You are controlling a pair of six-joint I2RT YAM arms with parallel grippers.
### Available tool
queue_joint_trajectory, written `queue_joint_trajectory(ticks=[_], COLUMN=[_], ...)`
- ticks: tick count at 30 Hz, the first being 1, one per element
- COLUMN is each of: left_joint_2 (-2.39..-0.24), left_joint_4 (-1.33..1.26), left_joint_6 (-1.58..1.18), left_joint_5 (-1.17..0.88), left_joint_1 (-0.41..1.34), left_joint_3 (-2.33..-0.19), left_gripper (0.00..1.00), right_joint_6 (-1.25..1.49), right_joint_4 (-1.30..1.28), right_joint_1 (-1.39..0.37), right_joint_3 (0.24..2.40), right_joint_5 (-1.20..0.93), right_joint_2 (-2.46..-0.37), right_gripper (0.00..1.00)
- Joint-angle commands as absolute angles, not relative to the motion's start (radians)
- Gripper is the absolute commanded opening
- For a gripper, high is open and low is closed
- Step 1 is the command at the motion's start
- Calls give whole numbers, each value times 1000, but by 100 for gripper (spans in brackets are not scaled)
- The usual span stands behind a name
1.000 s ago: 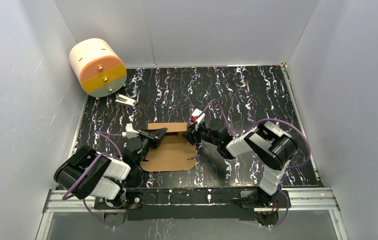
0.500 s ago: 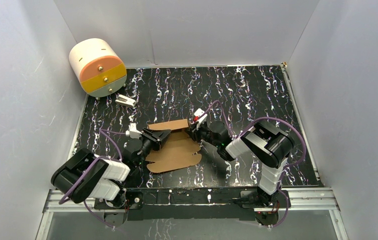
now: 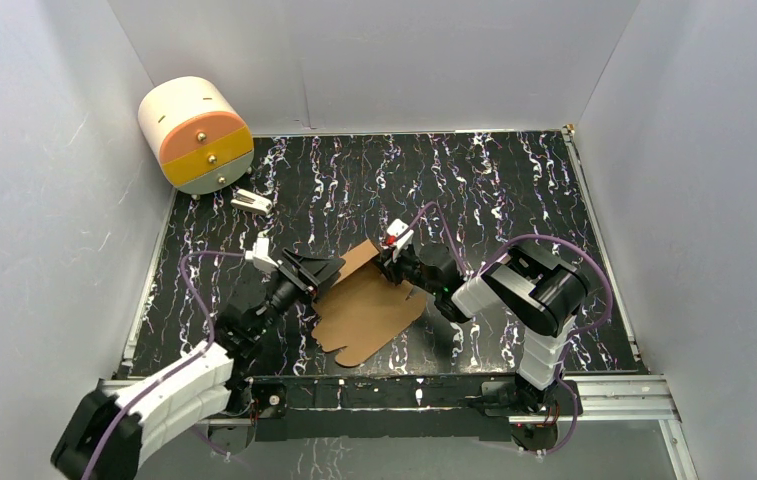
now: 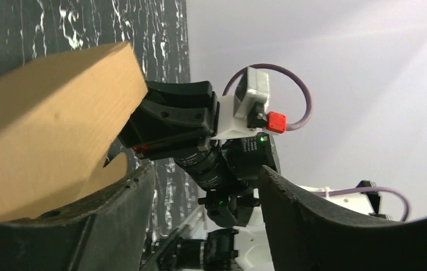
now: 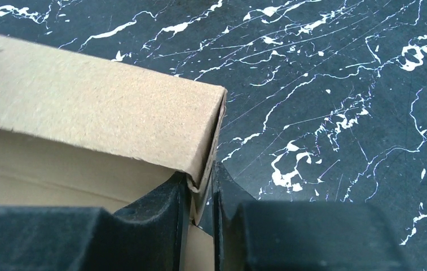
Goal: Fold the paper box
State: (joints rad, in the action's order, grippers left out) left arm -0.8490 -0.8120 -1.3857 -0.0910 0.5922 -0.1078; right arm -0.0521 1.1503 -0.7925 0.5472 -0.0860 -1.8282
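The paper box (image 3: 369, 312) is a brown cardboard sheet lying askew on the dark marbled table, with one flap (image 3: 356, 260) folded up at its far edge. My right gripper (image 3: 392, 270) is shut on that flap's corner; in the right wrist view the fingertips (image 5: 201, 189) pinch the folded cardboard edge (image 5: 104, 116). My left gripper (image 3: 320, 268) stands open beside the flap's left end. In the left wrist view the cardboard (image 4: 47, 124) lies left of the open left gripper (image 4: 205, 180), and nothing sits between its two fingers (image 4: 118, 206).
A cream, orange and yellow cylindrical drawer unit (image 3: 196, 135) stands at the back left corner. A small white clip-like object (image 3: 251, 202) lies in front of it. Grey walls enclose the table on three sides.
The left gripper has opened and let go of the cardboard while its arm lifted it up. The right gripper closed on the flap corner. The sheet swung round, its near end moving right.
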Motion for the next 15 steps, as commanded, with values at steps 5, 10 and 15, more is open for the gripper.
queue_joint_trajectory(ticks=[5, 10, 15], left_joint_2=[-579, -730, -956], left_joint_4=[19, 164, 141], left_joint_6=[-1006, -841, -752], left_joint_5=[34, 75, 48], left_joint_1=[598, 597, 596], left_joint_3=[-444, -606, -704], left_gripper=[68, 68, 68], right_joint_6=[-100, -98, -100], right_joint_4=[1117, 1119, 1123], right_joint_1=[-798, -798, -798], right_joint_3=[552, 555, 552], right_joint_5=[-107, -130, -147], right_joint_2=[-1818, -1822, -1818], right_gripper=[21, 21, 22])
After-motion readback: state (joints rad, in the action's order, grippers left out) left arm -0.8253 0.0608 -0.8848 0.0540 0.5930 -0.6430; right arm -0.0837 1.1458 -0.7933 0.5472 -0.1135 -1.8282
